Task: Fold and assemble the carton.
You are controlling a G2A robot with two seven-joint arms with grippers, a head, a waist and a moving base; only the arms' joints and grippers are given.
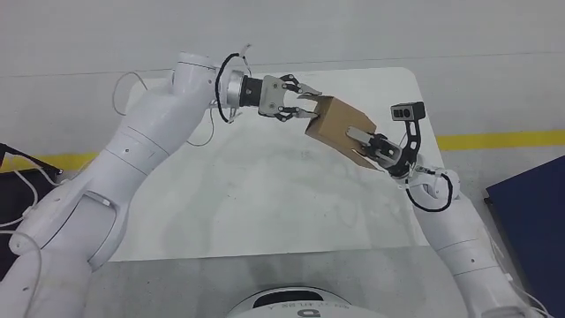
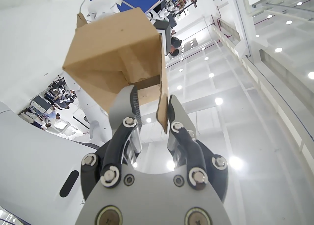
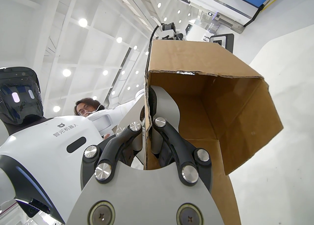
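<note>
— How are its arms set?
— Both stretched toward each other. The left tool point(image 1: 309, 103) has its fingers point(image 2: 127, 106) spread, one each side of a carton point(image 1: 334, 122) flap. The right tool point(image 1: 360, 140) pinches the opposite wall.

The top view is bright and evenly lit from overhead, and the white table point(image 1: 265, 185) carries only soft, faint shading with no hard-edged shadows. In both wrist views the round ceiling lamps point(image 2: 218, 100) burn out to plain white discs with small halos, and the pale ceiling around them looks washed. The carton point(image 2: 110, 49) is well lit on its outer faces, while in the right wrist view its inside darkens toward the deep corner. Both wrist views are strongly wide-angle: beams and wall lines bow near the edges of the frame.
</note>
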